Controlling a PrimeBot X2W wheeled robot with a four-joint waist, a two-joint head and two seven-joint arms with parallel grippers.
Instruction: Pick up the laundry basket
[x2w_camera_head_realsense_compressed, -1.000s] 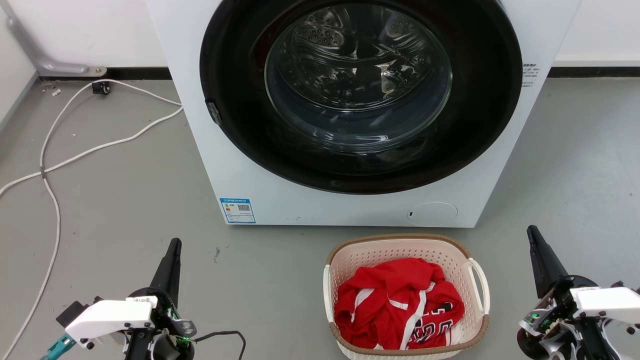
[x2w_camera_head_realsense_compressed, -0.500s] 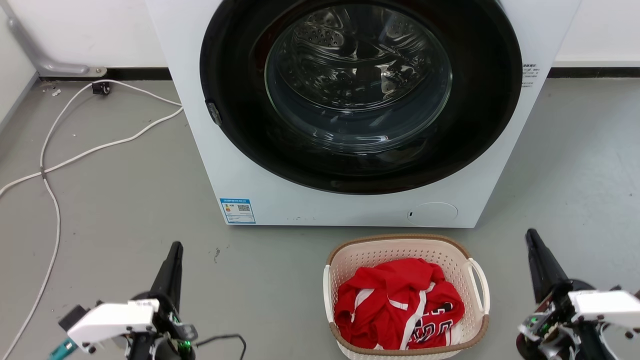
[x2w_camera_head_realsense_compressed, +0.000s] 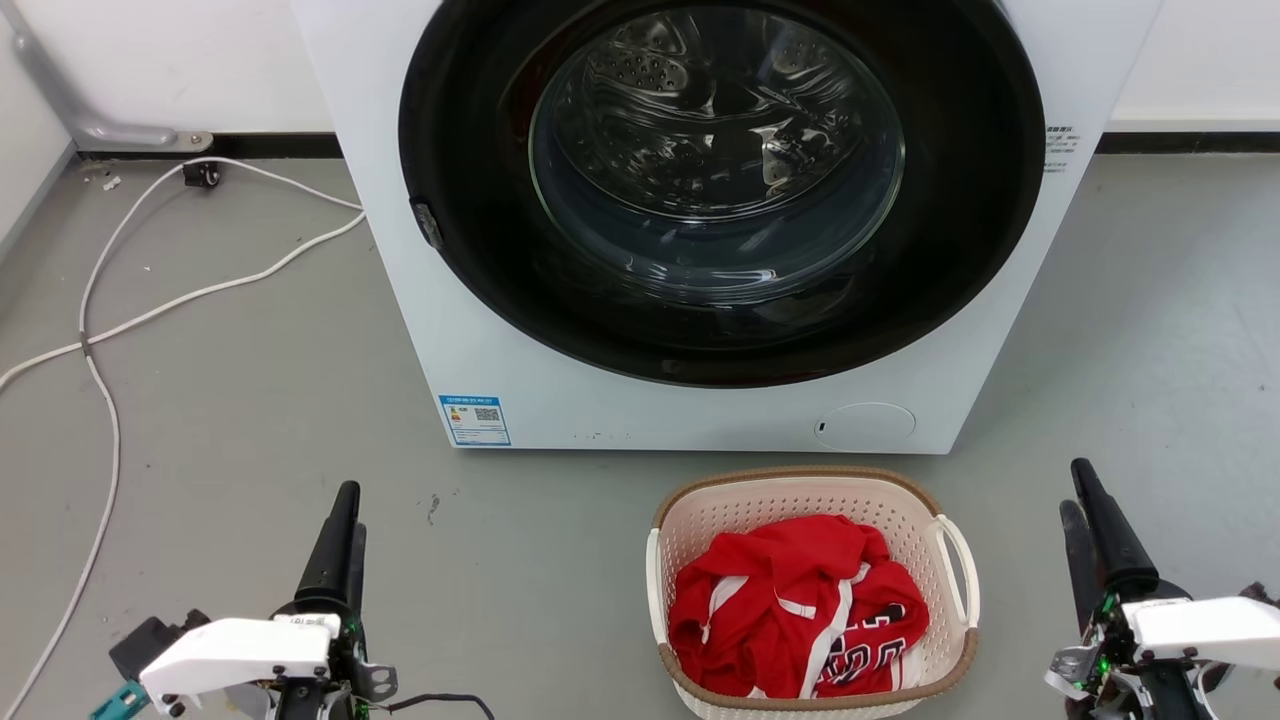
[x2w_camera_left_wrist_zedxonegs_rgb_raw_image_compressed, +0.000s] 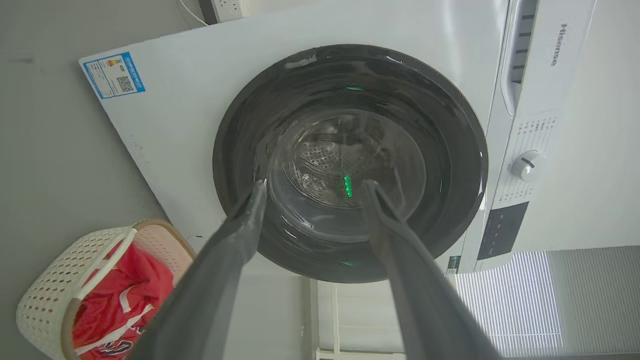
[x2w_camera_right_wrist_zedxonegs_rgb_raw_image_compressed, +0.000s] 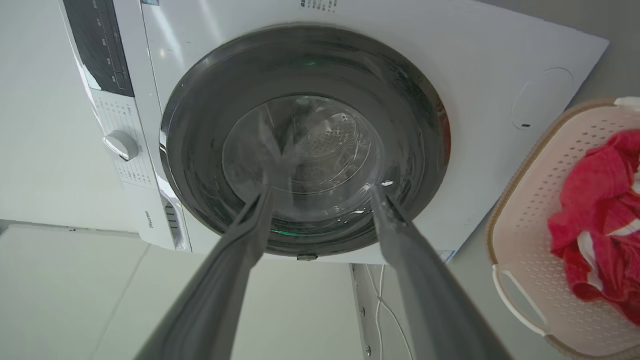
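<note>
Facing you: one washer (x2w_camera_head_realsense_compressed: 420, 330); one laundry basket (x2w_camera_head_realsense_compressed: 790, 505) on floor just before it, right of centre, holding one red garment (x2w_camera_head_realsense_compressed: 790, 600). Your left gripper (x2w_camera_head_realsense_compressed: 346, 492) sits low left, well apart from basket; right gripper (x2w_camera_head_realsense_compressed: 1076, 488) low right, near basket handle. Those two point fingers toward washer, jaws apart, clear of basket.

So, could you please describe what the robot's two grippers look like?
The left gripper and right gripper each have two long, dark, tapering jaws rising from a black wrist topped by a white moulded cover. Small green lights glow at the right wrist. The left one also carries a looping black cable and a teal connector.
</note>
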